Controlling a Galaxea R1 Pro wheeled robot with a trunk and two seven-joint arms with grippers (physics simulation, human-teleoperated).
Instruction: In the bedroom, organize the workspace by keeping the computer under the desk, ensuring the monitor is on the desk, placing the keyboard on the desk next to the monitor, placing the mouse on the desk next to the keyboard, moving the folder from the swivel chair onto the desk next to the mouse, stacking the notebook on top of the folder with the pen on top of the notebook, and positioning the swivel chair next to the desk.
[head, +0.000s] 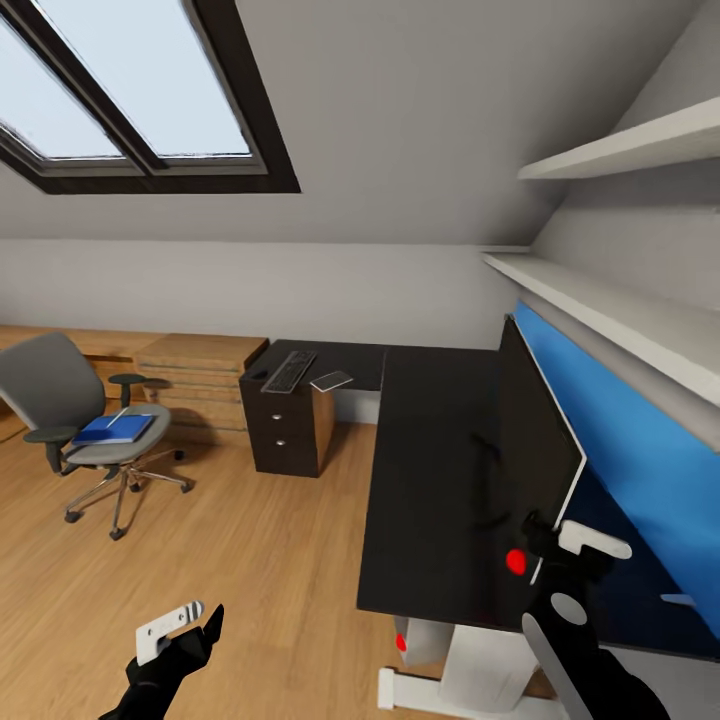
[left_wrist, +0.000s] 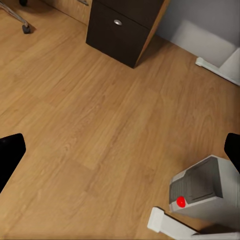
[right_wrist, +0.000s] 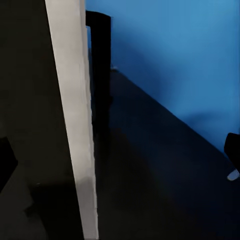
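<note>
1. The monitor (head: 535, 440) stands upright on the dark L-shaped counter (head: 430, 480), close to its back edge along the blue wall panel (head: 640, 470); we see it edge-on, its screen side facing the floor side of the counter.
2. Our right end effector (head: 560, 545) sits at the monitor's near lower corner. In the right wrist view the pale edge of the monitor (right_wrist: 75, 125) runs between the two fingers, which are spread wide on either side; whether they touch it we cannot tell.
3. Our left end effector (head: 185, 625) hangs over the wooden floor (head: 220, 560), fingers wide apart and holding nothing.
4. The keyboard (head: 289, 371) lies on the counter's far wing, above the drawer unit (head: 285, 425).
5. The swivel chair (head: 90, 430) stands well apart from the counter, with a blue folder (head: 113, 429) on its seat.
6. The computer (left_wrist: 207, 192) stands on the floor under the counter's near end.
</note>
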